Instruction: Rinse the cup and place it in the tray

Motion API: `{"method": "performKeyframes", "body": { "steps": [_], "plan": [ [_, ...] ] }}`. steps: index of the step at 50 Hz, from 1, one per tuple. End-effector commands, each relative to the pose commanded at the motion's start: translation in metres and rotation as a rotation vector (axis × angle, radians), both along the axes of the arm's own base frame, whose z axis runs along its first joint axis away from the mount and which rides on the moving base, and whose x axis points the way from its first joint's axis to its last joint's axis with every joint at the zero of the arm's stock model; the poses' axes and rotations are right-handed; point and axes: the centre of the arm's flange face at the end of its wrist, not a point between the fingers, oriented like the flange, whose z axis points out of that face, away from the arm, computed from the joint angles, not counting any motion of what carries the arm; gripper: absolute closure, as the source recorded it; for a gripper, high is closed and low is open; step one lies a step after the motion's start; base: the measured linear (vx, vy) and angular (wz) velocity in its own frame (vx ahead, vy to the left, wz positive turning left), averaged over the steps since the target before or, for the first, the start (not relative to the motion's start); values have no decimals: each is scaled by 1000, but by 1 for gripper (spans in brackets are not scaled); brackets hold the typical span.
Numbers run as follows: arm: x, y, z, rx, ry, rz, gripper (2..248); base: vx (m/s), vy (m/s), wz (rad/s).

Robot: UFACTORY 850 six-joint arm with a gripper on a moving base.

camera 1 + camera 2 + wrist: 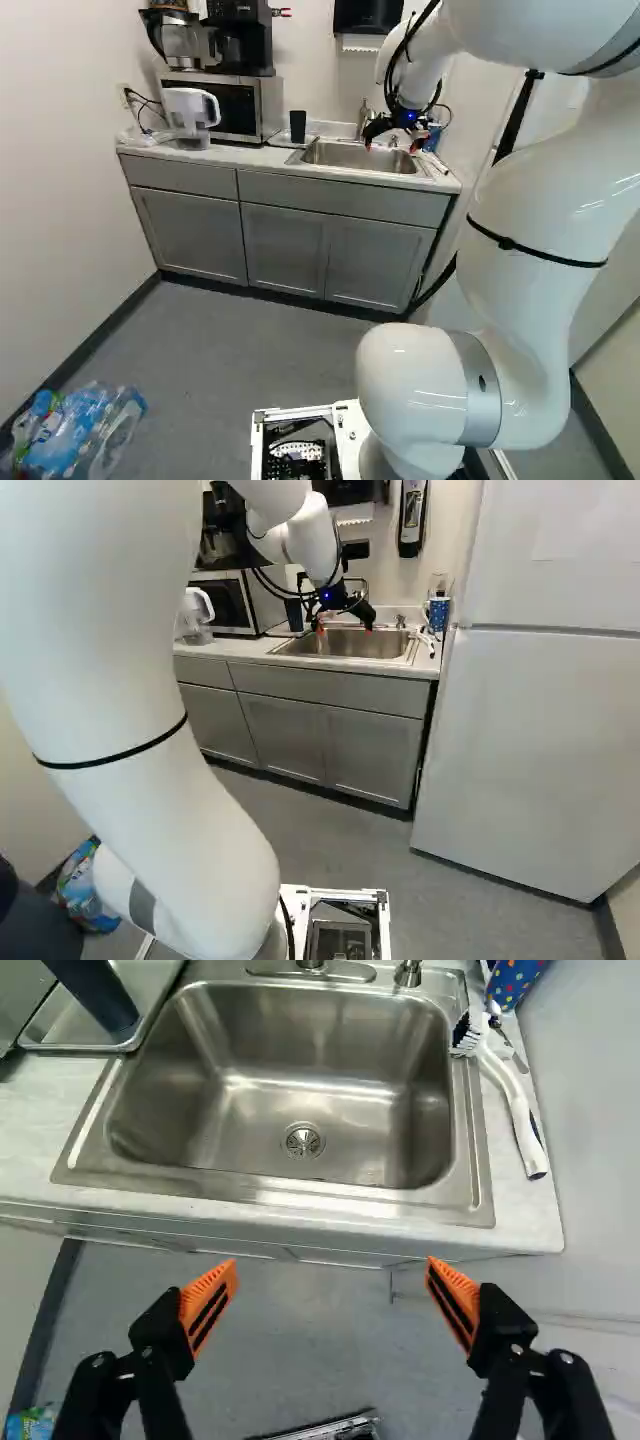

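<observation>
Dark blue cup point(98, 996) is upright in the tray point(70, 1048), left of the sink point(240, 1120). Gripper point(331, 1266) spread wide, nothing in it, at the sink's near side. Looks like the place step is done; can't confirm the rinse from here. If rinsed: back the arm off, keep left side clear of cup. If not: go left, straddle cup, close, bring it over basin.
</observation>
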Motion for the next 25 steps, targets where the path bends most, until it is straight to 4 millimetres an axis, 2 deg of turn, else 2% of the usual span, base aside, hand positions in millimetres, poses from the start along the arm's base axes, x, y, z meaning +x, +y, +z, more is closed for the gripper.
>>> {"method": "performKeyframes", "body": {
  "steps": [25],
  "plan": [
    [-14,18,-31,-9,-60,24,3,0,0,0]
  ]
}}
